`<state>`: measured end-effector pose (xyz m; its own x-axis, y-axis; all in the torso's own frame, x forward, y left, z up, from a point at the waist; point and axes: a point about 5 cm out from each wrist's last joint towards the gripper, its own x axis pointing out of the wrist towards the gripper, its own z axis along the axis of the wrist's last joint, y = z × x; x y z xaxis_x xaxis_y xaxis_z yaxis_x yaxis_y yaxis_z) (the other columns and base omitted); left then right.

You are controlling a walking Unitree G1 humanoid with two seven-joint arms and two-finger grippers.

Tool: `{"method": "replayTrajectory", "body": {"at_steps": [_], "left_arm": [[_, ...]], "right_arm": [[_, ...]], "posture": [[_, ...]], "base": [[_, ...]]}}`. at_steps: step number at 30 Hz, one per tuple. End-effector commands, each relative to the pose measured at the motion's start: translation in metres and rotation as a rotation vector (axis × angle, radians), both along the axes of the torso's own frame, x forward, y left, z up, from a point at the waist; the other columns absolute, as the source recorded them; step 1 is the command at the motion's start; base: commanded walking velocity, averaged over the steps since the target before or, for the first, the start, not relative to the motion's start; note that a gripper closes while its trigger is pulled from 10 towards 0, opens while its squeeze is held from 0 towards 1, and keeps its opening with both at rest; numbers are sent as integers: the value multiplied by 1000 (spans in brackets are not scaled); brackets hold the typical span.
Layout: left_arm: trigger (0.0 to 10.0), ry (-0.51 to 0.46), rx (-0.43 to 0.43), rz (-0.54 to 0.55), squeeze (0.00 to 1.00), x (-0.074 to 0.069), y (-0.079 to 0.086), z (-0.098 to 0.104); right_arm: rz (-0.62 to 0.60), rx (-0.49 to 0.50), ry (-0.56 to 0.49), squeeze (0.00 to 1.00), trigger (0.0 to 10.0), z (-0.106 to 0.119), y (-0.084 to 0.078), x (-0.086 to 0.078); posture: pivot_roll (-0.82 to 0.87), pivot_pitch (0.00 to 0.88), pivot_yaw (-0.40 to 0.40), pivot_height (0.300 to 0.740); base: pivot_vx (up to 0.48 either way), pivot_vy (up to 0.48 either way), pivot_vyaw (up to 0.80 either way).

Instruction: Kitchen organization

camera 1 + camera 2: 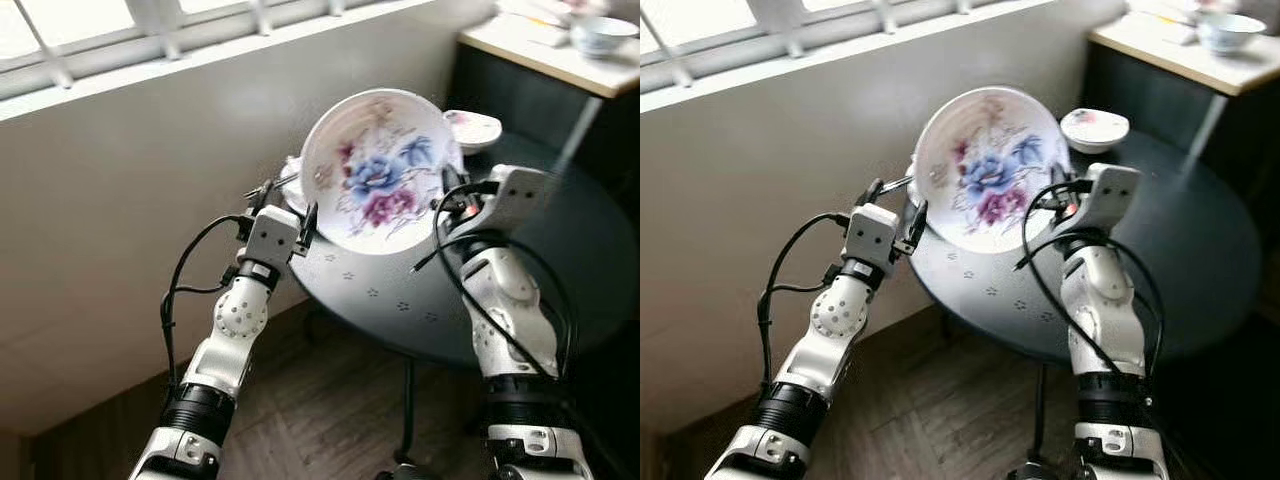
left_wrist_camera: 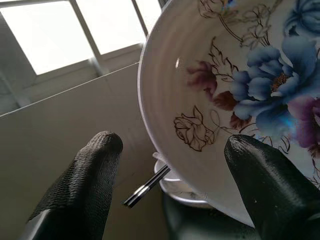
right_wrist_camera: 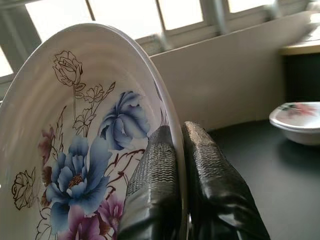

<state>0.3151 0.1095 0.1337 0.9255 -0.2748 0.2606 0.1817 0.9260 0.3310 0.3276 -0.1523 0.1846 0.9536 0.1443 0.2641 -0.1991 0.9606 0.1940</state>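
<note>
- Our right gripper (image 3: 172, 200) is closed on the rim of the big floral bowl (image 1: 378, 168); one finger is inside the bowl and one is behind it.
- The bowl is held tilted, almost on its edge, above the near-left edge of the round dark table (image 1: 560, 290), with its inside turned to us.
- Our left gripper (image 2: 170, 185) is at the left edge of the bowl with its fingers spread wide, not touching the rim.
- Under the bowl we see a smaller white dish (image 2: 180, 192) on the table, with a thin dark stick (image 2: 147, 186) pointing out from it.
- A small floral bowl (image 1: 1095, 128) stands at the far edge of the table, apart from the big one.
- The right part of the table top is free.
- The white wall (image 1: 110, 230) under the window is near on our left side.
</note>
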Motion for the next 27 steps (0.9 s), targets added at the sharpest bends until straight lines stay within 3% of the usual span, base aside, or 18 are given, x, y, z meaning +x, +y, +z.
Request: {"method": "replayTrajectory", "body": {"at_steps": [1, 27], "left_arm": [[10000, -8, 6, 13, 0, 1, 3, 4], [10000, -3, 0, 54, 0, 0, 8, 4]], "right_arm": [[44, -10, -92, 0, 0, 15, 7, -5], [96, -56, -76, 0, 0, -2, 14, -9]], "posture": [[-174, 0, 49, 740], [-166, 0, 55, 740]], "base": [[0, 0, 800], [0, 0, 800]]}}
